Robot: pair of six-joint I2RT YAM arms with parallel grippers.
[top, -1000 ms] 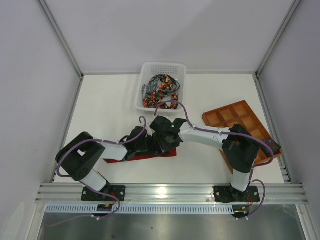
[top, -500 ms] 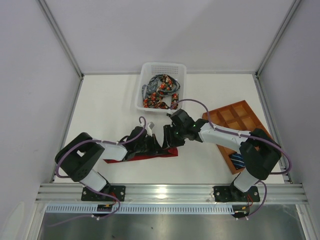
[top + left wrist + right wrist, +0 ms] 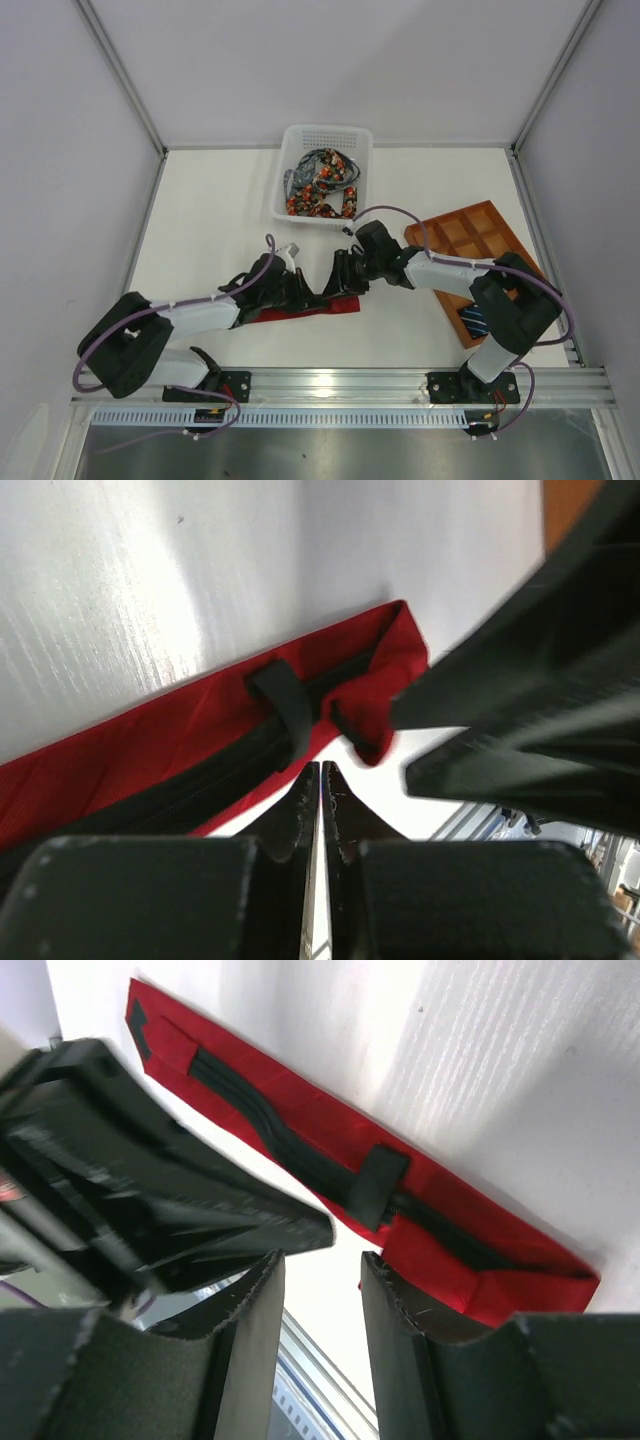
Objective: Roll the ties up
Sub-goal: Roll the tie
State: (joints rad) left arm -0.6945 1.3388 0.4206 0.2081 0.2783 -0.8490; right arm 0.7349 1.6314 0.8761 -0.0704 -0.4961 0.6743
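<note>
The red tie looks light, limp and slippery to me, so I'd pinch its doubled end rather than the flat middle. It lies flat on the white table between my arms, deep red, underside up with a black seam and keeper loop showing. The left gripper has its jaws pressed together, empty as far as I can see, at the tie's near edge; the right gripper hangs over it with jaws narrowly parted.

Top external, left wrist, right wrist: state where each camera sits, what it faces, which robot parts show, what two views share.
Top external: above and behind, looking down; left arm, right arm, basket, tray.
Left wrist: on the left arm, facing the red tie; left gripper shut.
Right wrist: on the right arm, facing the tie; right gripper open.
Shared: both wrist views show that tie.
</note>
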